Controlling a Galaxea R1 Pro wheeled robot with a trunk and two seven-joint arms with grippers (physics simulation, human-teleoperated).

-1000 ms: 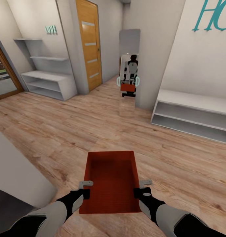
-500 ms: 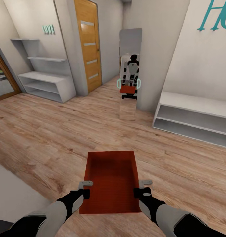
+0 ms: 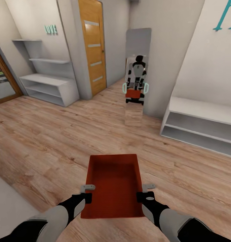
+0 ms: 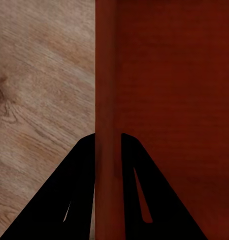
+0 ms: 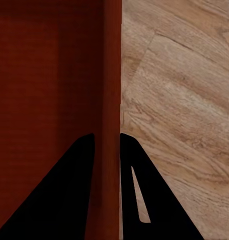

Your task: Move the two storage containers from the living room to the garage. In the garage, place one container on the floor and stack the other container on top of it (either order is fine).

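Note:
I carry one orange-red storage container (image 3: 113,183) in front of me, above light wood-plank flooring. My left gripper (image 3: 88,192) is shut on its left wall and my right gripper (image 3: 144,191) is shut on its right wall. In the left wrist view both black fingers straddle the container wall (image 4: 107,100), one inside and one outside. The right wrist view shows the same pinch on the opposite wall (image 5: 112,90). The bin is empty and held level.
An orange-wood door (image 3: 92,47) with pale slits stands ahead on the left. A tall mirror (image 3: 137,72) straight ahead reflects me. White shelves stand at left (image 3: 48,84) and right (image 3: 199,124). A pale block (image 3: 7,205) lies near my left arm.
The whole view has shifted: mirror and right shelf slid rightward and the pale block at the lower left shrank, so the camera moved. The container and both grippers stay as they were.

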